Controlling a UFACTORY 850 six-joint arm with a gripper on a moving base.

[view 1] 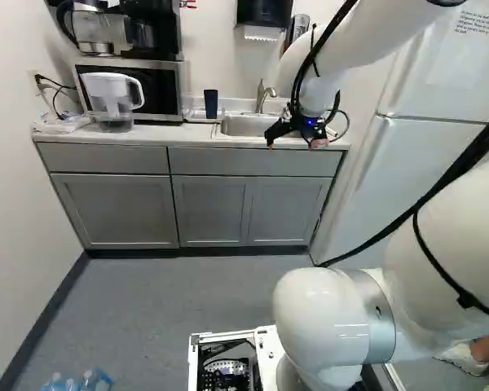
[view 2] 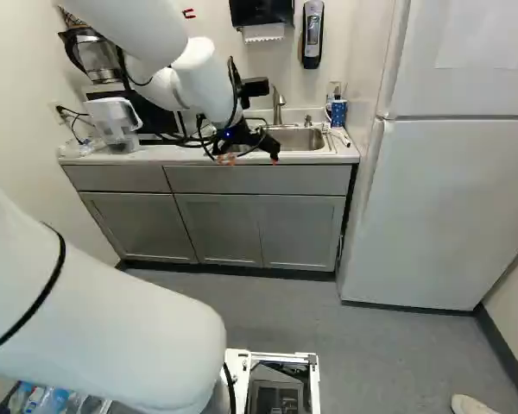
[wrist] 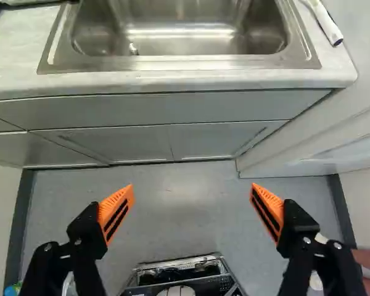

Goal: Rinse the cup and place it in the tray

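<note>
Arm extends to the front edge of the counter point(view 1: 159, 138); tool point(view 1: 295, 143) directed downward, fingers spread. Cup point(view 1: 211, 104): dark blue, tall, standing beside the sink point(view 1: 246, 126).

You're looking at a small shared kitchen, the break-room sort. In the upper left of the left base view, you can see a coffee maker point(view 1: 151, 24) on top of a microwave point(view 1: 178, 81), with a water pitcher point(view 1: 114, 99) just in front. Your upper middle has a metal sink point(view 1: 248, 125) and faucet point(view 1: 262, 97) set in a counter point(view 1: 151, 137) over gray cabinets point(view 1: 114, 210). In the right base view, you get a wall-mounted paper towel dispenser point(view 2: 262, 11) at the top and a tall white fridge point(view 2: 453, 194) at right.
</note>
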